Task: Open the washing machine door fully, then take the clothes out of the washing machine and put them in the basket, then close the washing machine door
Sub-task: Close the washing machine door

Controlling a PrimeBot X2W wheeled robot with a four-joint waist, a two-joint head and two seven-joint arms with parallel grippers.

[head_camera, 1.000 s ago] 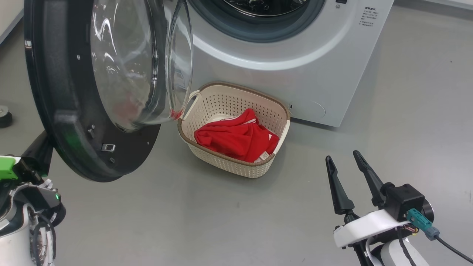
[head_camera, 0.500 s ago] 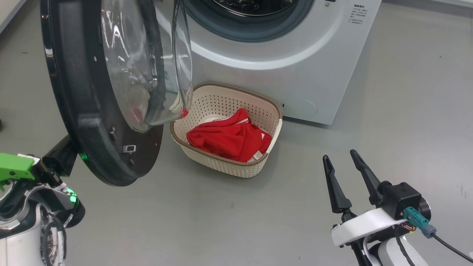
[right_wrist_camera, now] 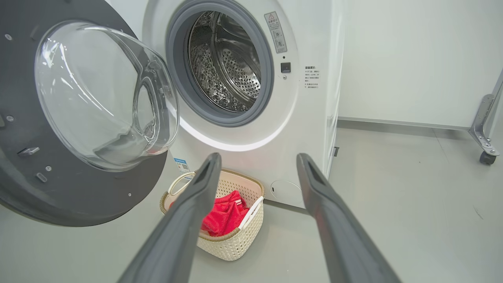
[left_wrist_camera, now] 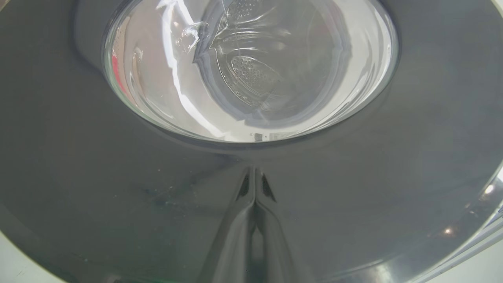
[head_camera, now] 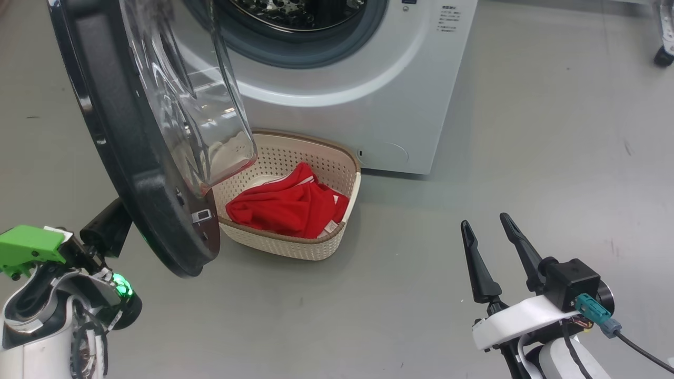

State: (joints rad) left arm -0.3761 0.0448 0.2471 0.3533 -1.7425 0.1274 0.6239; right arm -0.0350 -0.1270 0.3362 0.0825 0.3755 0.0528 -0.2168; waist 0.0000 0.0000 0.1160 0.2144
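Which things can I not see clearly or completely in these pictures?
- Drum floor: right wrist view, hidden by the grey seal; head view, cut by the top edge.
- Basket left end: head view, behind the door.
- Left pincer tips: head view, behind the door.
- Warning label print: right wrist view, too small.

Left jaws closed, fingers (left_wrist_camera: pixel 232 243) pressed together; right jaws wide apart, fingers (head_camera: pixel 476 263) pointing forward.

Glossy black washing machine door (left_wrist_camera: pixel 118 188) (clear glass bowl), soft red clothes (head_camera: pixel 287 208), perforated plastic basket (head_camera: pixel 295 247)
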